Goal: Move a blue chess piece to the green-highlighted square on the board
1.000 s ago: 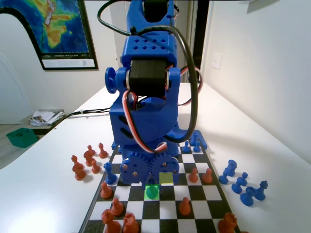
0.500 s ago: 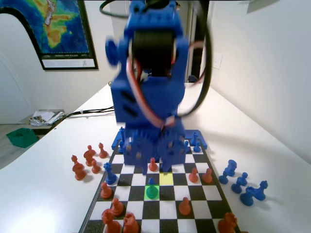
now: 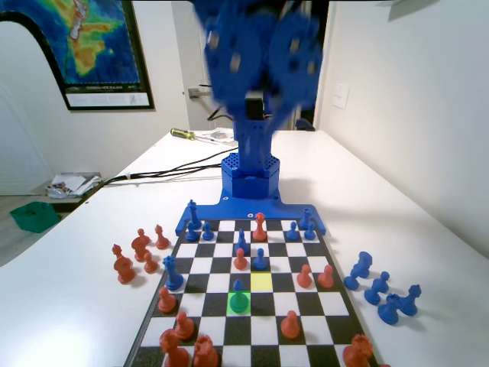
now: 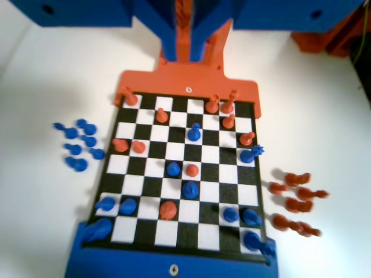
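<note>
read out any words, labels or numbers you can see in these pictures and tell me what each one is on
The map poster on the wall in the fixed view has a white caption strip along its bottom with dark print, too small to read.
The board and the chess pieces carry no lettering that can be made out in either view.

A white table is carrying the board, which is lying flat in the middle. On the fixed view's left, red-orange pieces are standing off the board directly on the tabletop; on its right, blue pieces are clustering. Farther back, black cables are trailing across the surface.
</note>
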Controlling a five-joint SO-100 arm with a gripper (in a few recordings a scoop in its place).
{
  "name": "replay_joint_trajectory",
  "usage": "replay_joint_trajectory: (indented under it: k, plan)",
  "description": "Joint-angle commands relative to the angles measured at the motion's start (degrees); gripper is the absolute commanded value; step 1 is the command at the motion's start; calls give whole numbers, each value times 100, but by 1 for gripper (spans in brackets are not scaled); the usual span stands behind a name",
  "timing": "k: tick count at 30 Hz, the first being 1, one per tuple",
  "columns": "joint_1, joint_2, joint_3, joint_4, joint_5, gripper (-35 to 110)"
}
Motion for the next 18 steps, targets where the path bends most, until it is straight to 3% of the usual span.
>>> replay_joint_trajectory:
  k: [1,8,18]
  plan:
    - [105,1336,-246,527,-97,1]
    - [132,2725,255,1037,-272,1]
    - [105,4860,2127,940,-545,1]
